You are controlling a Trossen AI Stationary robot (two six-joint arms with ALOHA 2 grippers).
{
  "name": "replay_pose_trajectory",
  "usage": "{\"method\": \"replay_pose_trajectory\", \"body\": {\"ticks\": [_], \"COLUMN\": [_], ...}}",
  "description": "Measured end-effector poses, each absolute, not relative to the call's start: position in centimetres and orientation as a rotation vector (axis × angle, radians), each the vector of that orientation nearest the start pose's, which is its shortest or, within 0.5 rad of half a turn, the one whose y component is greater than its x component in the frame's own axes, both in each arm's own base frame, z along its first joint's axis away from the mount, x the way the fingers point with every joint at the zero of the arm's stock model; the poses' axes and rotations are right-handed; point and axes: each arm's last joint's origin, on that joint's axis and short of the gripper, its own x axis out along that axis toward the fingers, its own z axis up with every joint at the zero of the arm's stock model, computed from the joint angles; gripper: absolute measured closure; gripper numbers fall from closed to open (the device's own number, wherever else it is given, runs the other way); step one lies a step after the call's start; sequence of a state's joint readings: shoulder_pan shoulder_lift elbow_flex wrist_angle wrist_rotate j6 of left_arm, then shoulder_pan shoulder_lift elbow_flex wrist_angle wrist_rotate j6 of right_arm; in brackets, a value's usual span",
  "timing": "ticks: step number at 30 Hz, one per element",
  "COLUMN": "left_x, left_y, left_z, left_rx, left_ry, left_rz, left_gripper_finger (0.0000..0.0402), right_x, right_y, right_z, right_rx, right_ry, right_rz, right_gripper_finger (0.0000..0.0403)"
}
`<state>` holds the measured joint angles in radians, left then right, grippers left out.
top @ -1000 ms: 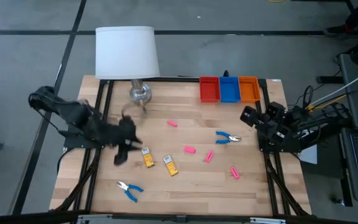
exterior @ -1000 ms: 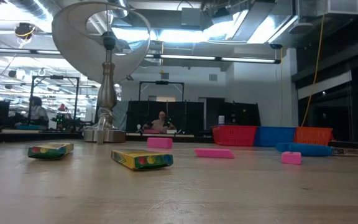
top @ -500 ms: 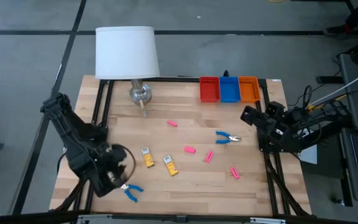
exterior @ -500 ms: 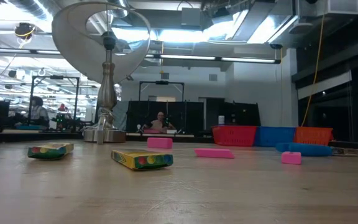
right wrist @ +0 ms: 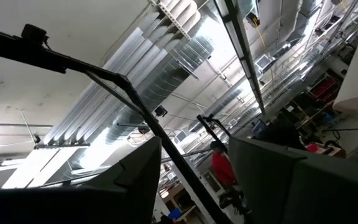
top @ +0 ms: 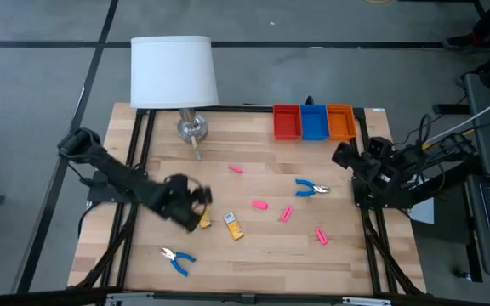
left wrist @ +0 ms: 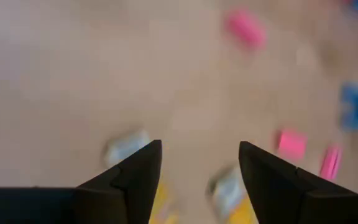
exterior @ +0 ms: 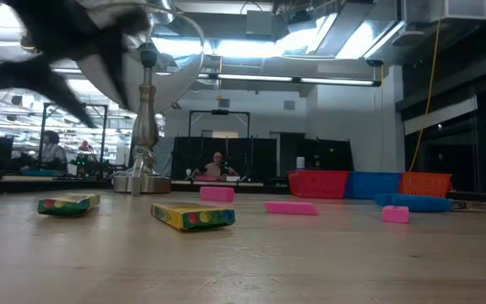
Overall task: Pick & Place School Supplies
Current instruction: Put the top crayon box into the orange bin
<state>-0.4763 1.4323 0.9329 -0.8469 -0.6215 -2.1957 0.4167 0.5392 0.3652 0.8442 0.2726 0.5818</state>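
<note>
Two yellow-orange pieces lie flat left of the table's middle: one (top: 202,220) right beside my left gripper (top: 201,198), the other (top: 234,225) to its right. Several pink blocks (top: 259,204) are scattered across the middle. One blue-handled tool (top: 177,258) lies near the near edge, the other (top: 311,188) right of centre. My left gripper (left wrist: 199,144) hovers open above the yellow pieces (left wrist: 229,186), touching nothing. My right gripper (top: 340,155) waits at the table's right edge, open (right wrist: 194,140) and pointing at the ceiling.
The lamp (top: 173,70) stands at the far left, its metal base (top: 191,128) on the wood. Red (top: 287,121), blue (top: 314,121) and orange (top: 340,121) trays sit in a row at the far edge. Bare wood shows along the near right part of the table.
My left arm swung from beside the yellow pieces toward the near edge, over the near blue-handled tool, then back toward the far side and right, over the left yellow piece. It moves fast and blurs in the low view. No object has moved.
</note>
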Motion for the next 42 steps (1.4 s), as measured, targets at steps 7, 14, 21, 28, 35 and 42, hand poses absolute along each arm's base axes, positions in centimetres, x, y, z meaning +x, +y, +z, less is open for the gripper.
{"method": "replay_pose_trajectory", "body": {"ticks": [7, 14, 21, 28, 35, 42], "left_x": [22.0, 21.1, 22.4, 23.3, 24.4, 24.9], "left_y": [-2.9, 0.7, 2.7, 4.0, 5.0, 6.2], "left_z": [22.1, 22.9, 21.3, 19.9, 18.4, 17.1], "left_rx": [-1.229, -1.147, -1.084, -1.019, -0.997, -0.978], "left_ry": [0.256, 0.372, 0.438, 0.53, 0.545, 0.567], "left_rz": [1.383, 1.446, 1.501, 1.517, 1.537, 1.574], "left_gripper_finger": [0.0169, 0.0164, 0.0164, 0.0164, 0.0164, 0.0164], "right_x": [11.2, 11.0, 10.9, 10.8, 10.8, 10.8], "right_y": [4.7, 5.2, 5.3, 5.5, 5.4, 5.4], "right_z": [34.1, 35.0, 34.9, 34.9, 34.9, 35.0], "right_rx": [0.695, 0.627, 0.618, 0.624, 0.629, 0.638], "right_ry": [-0.459, -0.385, -0.375, -0.373, -0.375, -0.382], "right_rz": [0.318, 0.324, 0.31, 0.297, 0.284, 0.278], "right_gripper_finger": [0.0211, 0.0211, 0.0211, 0.0211, 0.0211, 0.0211]}}
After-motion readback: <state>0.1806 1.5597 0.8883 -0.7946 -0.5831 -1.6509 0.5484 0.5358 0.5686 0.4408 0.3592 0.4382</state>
